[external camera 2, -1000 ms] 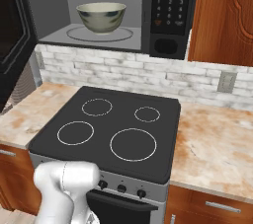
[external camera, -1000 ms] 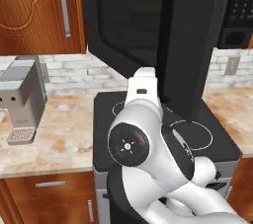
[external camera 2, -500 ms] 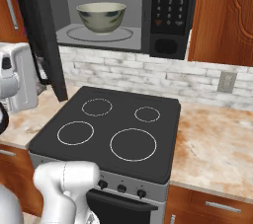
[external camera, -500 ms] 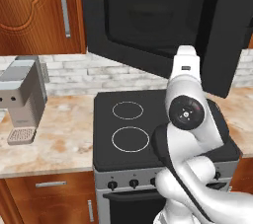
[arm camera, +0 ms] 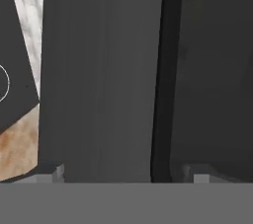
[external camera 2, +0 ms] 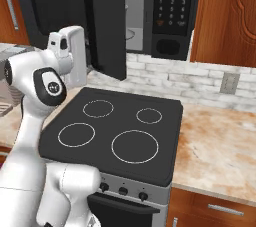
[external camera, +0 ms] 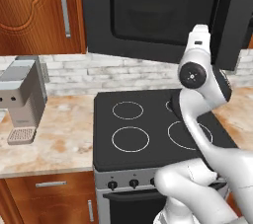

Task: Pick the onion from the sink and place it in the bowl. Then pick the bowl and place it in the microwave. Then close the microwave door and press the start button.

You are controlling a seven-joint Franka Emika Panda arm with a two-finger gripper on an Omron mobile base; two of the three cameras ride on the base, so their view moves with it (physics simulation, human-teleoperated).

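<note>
No legible writing was made out on the microwave (external camera 2: 172,13) keypad. The microwave door (external camera: 148,13) had been swung further shut than before, hiding the bowl; the gripper (arm camera: 123,173) was spread open against it, grasping nothing

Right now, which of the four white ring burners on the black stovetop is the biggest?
The front right white ring burner on the black stovetop, nearest the control knobs. Its circle is plainly wider than the others; the back right ring is the smallest.
</note>
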